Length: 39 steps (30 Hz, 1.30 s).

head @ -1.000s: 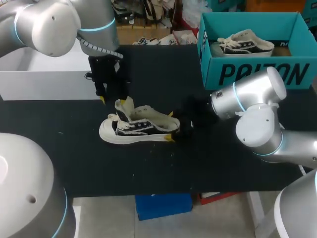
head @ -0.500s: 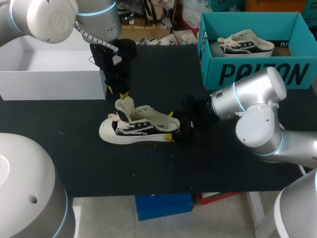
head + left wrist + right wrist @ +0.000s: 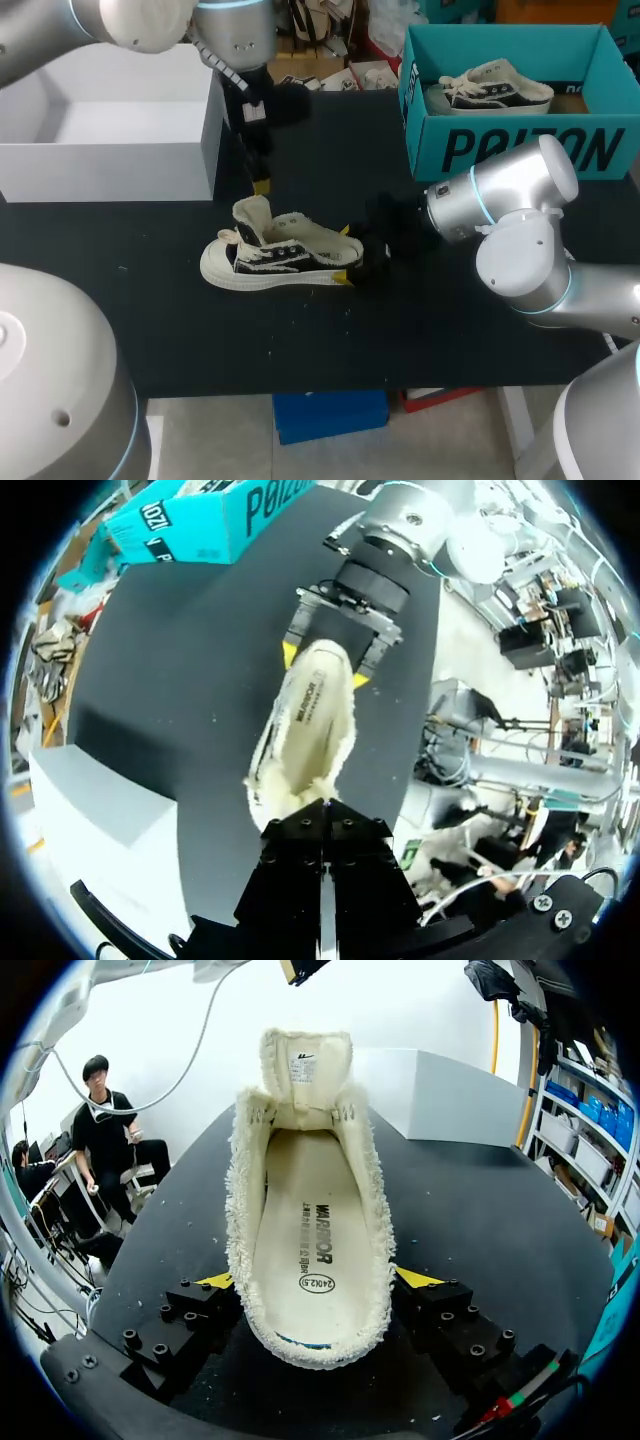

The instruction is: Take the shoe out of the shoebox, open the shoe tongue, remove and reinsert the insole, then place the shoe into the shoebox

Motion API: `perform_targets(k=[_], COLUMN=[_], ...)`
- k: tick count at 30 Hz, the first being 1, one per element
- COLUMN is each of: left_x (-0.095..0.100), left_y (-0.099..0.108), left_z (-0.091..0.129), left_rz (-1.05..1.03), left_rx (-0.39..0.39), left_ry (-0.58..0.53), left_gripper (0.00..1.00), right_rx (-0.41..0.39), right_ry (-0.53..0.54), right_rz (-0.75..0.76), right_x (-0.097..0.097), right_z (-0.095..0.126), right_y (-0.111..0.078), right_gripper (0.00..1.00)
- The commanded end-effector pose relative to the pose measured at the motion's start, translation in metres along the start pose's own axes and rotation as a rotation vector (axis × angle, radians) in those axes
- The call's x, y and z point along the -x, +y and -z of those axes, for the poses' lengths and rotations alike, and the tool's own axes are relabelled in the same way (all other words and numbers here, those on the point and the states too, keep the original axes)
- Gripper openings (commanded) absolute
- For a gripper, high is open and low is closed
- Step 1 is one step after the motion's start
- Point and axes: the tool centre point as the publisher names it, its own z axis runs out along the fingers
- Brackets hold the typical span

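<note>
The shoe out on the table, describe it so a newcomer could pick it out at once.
Near the middle of the black table, left of the teal shoebox, the shoe stands on its sole, held at the heel by the right gripper. Unlike the second shoe, which sits inside the box, its tongue stands up.

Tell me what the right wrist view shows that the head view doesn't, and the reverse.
Only the right wrist view: it looks into the cream-and-black canvas sneaker from the heel. The cream fabric tongue stands folded open and the cream printed insole lies flat inside.

Only the head view: a second sneaker lies in the teal cardboard shoebox, and the first sneaker's black side panel and laces show.

Both: the sneaker sits upright on the black table, the right claw is shut on its heel end, and the left claw hangs above the tongue, not touching.
</note>
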Motion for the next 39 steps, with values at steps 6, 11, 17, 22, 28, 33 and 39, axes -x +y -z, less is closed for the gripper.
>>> perform_targets(k=[6,11,17,22,28,33,39], left_x=[0.007,0.007,-0.004,-0.003,-0.003,-0.003,-0.003], left_y=[-0.005,-0.007,-0.020,-0.023,-0.023,-0.023,-0.023], left_z=[0.002,0.019,0.019,0.018,0.018,0.018,0.018], left_rz=[-0.361,-0.389,-0.432,-0.422,-0.422,-0.422,-0.422], left_rx=[0.150,0.110,0.020,0.008,0.008,0.008,0.008], left_ry=[0.106,-0.019,-0.080,-0.084,-0.084,-0.084,-0.084], left_gripper=[0.00,0.00,0.00,0.00,0.00,0.00,0.00], right_rx=[-0.002,-0.002,-0.002,-0.002,-0.002,-0.002,-0.002], right_ry=[-0.002,-0.002,-0.002,-0.002,-0.002,-0.002,-0.002], right_rz=[-0.001,-0.001,-0.001,-0.001,-0.001,-0.001,-0.001], right_x=[0.000,0.000,0.000,0.000,0.000,0.000,0.000], right_z=[-0.002,-0.002,-0.002,-0.002,-0.002,-0.002,-0.002], right_y=[-0.005,-0.005,-0.005,-0.005,-0.005,-0.005,-0.005], right_gripper=[0.00,0.00,0.00,0.00,0.00,0.00,0.00])
